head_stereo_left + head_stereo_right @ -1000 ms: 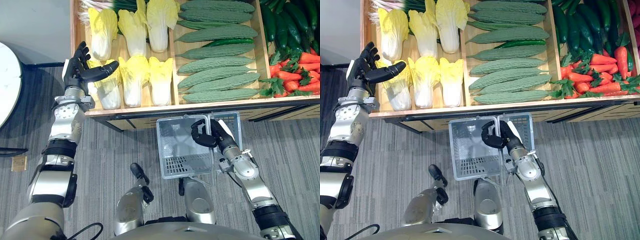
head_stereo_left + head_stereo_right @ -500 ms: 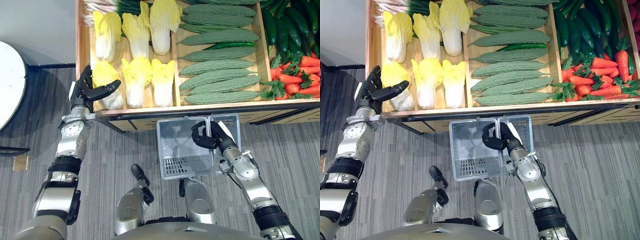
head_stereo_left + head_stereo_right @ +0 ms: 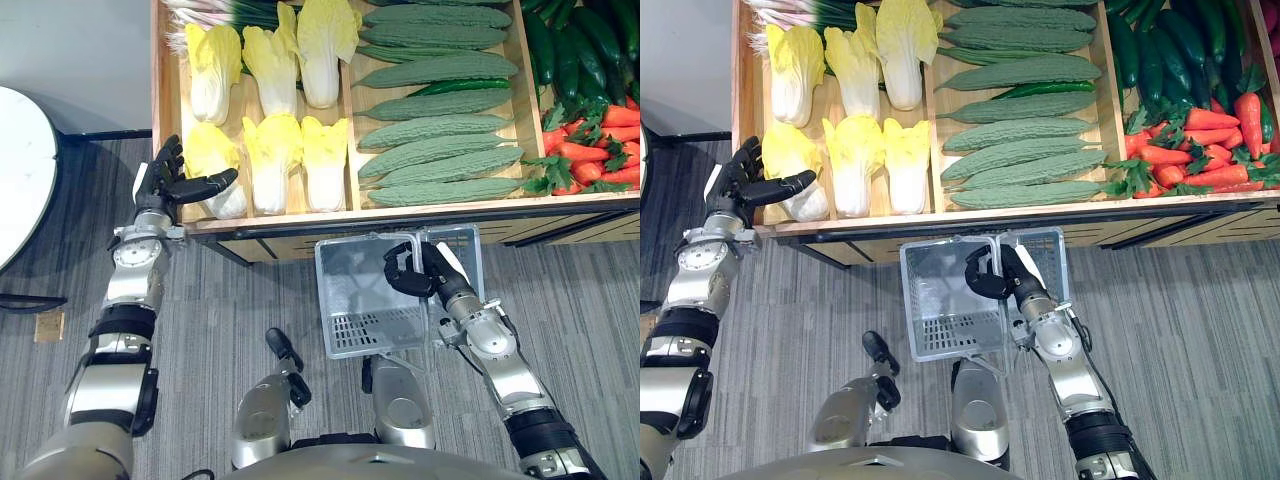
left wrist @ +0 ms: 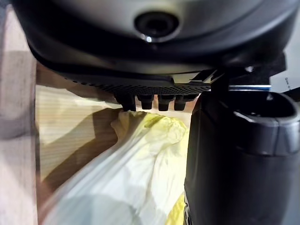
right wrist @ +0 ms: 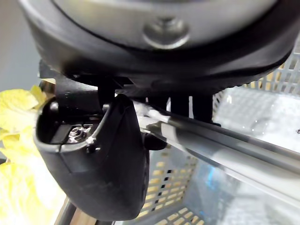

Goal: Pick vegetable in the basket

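One empty basket (image 3: pixel 345 280) is held low, just in front of the near edge of the tabletop (image 3: pixel 300 222). Its handle is gripped by the curled fingers of the right hand (image 3: pixel 415 272). The basket could be tipped if a long, heavy thing is dropped in at one side.

Further out, at the tabletop's near left corner, the left hand (image 3: pixel 165 185) is seen with its fingers straight and spread, and nothing is held in it. Its thumb is stretched over the nearest left cabbage (image 3: pixel 207 152). Whether the cabbage is touched cannot be told.

A slip could be caused by the cabbage's fat, smooth shape if it is gripped too lightly. The next cabbage (image 3: pixel 270 160), just beside it, could be bumped by the fingers.

The nearest left cabbage is laid flat, with its long side running from near to far. Its white stalk end is pointed toward the robot, and its yellow leaves are pointed away.
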{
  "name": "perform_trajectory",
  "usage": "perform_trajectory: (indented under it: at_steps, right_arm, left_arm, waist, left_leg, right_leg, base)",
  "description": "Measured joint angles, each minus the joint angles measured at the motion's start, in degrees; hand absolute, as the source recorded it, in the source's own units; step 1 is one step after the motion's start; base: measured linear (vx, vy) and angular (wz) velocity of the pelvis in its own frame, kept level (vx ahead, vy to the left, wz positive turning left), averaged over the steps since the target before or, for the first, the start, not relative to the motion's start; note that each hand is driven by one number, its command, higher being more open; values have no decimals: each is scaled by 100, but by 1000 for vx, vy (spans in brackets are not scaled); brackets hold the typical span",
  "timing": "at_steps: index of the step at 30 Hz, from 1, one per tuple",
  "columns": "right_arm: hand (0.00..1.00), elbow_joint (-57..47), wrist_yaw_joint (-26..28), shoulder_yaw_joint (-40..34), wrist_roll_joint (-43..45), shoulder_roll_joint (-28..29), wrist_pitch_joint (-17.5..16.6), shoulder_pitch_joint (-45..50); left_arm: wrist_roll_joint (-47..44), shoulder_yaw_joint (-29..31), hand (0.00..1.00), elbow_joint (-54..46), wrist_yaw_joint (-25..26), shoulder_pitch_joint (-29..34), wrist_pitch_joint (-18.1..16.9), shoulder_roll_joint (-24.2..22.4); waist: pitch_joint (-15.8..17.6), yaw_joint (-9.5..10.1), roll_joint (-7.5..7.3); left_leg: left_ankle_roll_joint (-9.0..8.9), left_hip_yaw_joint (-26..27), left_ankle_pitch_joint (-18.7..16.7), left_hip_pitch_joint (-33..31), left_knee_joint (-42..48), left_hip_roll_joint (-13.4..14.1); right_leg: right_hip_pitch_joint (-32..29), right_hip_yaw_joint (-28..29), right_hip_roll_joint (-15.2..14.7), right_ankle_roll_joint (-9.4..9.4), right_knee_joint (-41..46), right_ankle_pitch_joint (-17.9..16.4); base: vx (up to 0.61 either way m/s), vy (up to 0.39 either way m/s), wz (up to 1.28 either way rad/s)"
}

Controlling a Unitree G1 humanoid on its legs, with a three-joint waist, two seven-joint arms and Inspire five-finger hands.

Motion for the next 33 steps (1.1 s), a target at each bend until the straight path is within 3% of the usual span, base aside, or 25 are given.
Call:
perform_trajectory:
  at_steps: [1, 12, 16, 28, 33]
  right_arm:
    - [0, 0, 6, 0, 1, 11, 2, -13]
    - [0, -12, 127, 11, 12, 243, 87, -137]
    - [0, -27, 126, 11, 16, 255, 94, -153]
    - [0, -25, 121, 17, 10, 259, 149, -167]
    - [0, -24, 130, -198, 6, 232, 227, -145]
  left_arm:
    - [154, 2, 0, 105, -31, -123, 65, 61]
    - [637, -141, 0, 750, -185, -966, 337, 169]
    - [660, -214, 0, 894, -105, -1161, 400, 198]
    - [563, -312, 0, 889, -98, -1143, 410, 166]
    - [63, -317, 0, 740, -107, -1121, 523, 167]
  waist:
    - [0, -2, 0]
    - [6, -18, -13]
    - [60, -31, -115]
    - [60, -24, -115]
    - [57, -21, -119]
  left_leg:
    - [-6, 3, 4, -22, -2, 0]
    - [-22, -10, 75, -197, -9, 11]
    - [-14, -3, 90, -202, 1, 25]
    - [-14, 1, 93, -149, 0, 28]
    - [-15, -50, 92, -132, -5, 29]
  right_leg:
    - [-25, 5, 0, -10, 4, -7]
    - [-249, 9, 0, -29, 137, -20]
    - [-290, 14, 11, -19, 198, -13]
    - [-237, 13, 13, -18, 190, -16]
    - [-176, -42, 7, -17, 160, -17]
  base:
    - [0, 0, 0]
    - [0, 0, 0]
    - [19, -19, -1]
    - [37, -34, 0]
    - [37, -30, 5]
